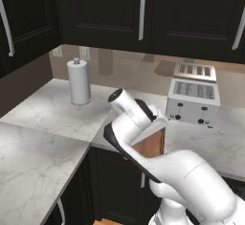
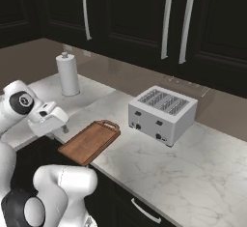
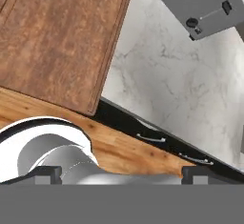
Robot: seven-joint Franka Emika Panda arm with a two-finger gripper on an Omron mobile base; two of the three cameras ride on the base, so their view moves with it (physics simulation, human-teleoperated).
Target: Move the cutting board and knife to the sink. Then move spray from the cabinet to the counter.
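The cutting board point(image 2: 90, 141) lies flat at the front edge of the marble bench point(image 2: 159, 168), its loop handle end pointing back toward the toaster point(image 2: 161, 113) and its whole front end jutting past the edge. The tool point(image 2: 57, 126) hovers just off the board's left side, above it, jaws spread wide and holding nothing

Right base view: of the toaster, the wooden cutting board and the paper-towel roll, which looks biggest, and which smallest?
1. Toaster, largest.
2. Cutting board, close behind it; it lies flat and nearer the camera, so this ranking is unsure.
3. Paper-towel roll, smallest, though it stands farthest back.
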